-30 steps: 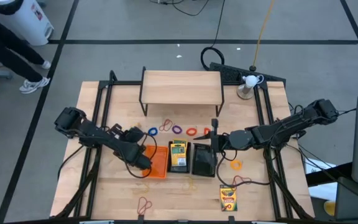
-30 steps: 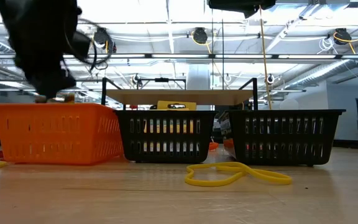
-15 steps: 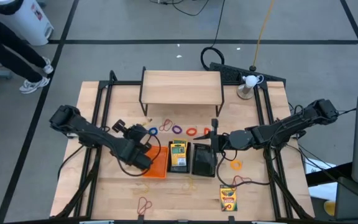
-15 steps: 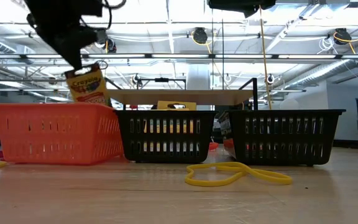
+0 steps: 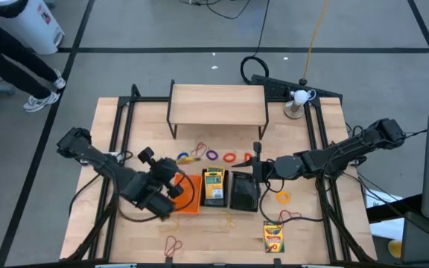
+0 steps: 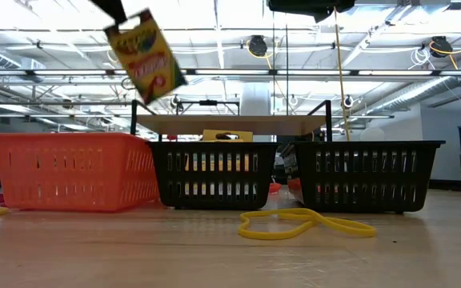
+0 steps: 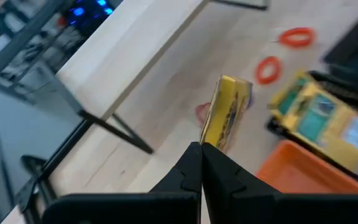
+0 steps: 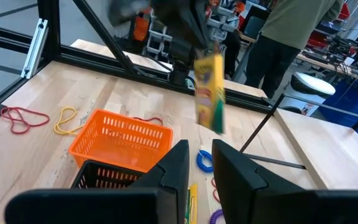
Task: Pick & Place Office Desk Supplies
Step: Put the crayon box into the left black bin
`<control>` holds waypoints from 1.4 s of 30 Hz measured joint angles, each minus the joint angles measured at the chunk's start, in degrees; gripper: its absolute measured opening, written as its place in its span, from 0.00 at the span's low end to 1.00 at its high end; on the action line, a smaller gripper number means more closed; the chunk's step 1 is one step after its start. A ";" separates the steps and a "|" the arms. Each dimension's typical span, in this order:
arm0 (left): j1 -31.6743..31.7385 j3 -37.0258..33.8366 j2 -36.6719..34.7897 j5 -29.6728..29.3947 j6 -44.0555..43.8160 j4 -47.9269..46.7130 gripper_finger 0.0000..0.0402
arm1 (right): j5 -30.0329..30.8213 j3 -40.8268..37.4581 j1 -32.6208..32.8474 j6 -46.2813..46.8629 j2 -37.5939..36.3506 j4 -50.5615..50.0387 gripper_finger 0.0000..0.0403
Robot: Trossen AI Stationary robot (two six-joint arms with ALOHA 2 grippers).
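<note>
My left gripper (image 7: 201,148) is shut on a yellow-and-green crayon box (image 6: 146,56), high up; the right wrist view shows the box (image 8: 209,93) past the edge of the orange mesh tray (image 8: 120,140). My right gripper (image 8: 199,155) waits open and empty over the right black tray (image 5: 243,190). The middle black tray (image 5: 213,202) holds another crayon box (image 5: 213,184). A third box (image 5: 273,237) lies flat on the table near the front right. Rubber-band loops lie scattered, blue (image 5: 182,158), purple (image 5: 212,155) and red (image 5: 230,158) among them. My left gripper pinches the crayon box by one narrow end (image 7: 210,138) between its two fingers, across the box's thin sides. The fingers slant downward. The box hangs tilted below them, lifted clear of the orange tray and the table.
A wooden riser shelf (image 5: 217,104) stands at the table's far side. More loops lie near the front: yellow (image 6: 302,224), orange (image 5: 282,196), red (image 5: 173,244). A person (image 8: 291,31) stands at the far left (image 5: 13,67).
My left gripper has risen out of the orange tray and tipped from pointing steeply down to a shallower slant, staying shut. The crayon box has come up with it, from inside the tray to hanging tilted well above it and off to its side.
</note>
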 joint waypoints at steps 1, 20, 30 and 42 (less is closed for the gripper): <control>-0.61 1.27 0.00 0.36 0.90 0.13 0.00 | -0.02 0.00 0.00 0.00 0.00 -0.02 0.15; 0.35 5.84 0.04 14.33 27.11 24.68 0.00 | 0.14 0.00 0.02 1.88 -3.60 -4.45 0.15; 4.74 1.58 0.01 21.53 31.95 33.40 0.00 | 0.07 0.00 0.37 3.39 -4.70 -5.68 0.15; 8.92 -8.91 0.07 32.32 35.53 46.79 0.00 | 0.07 0.00 0.39 3.28 -4.70 -5.68 0.15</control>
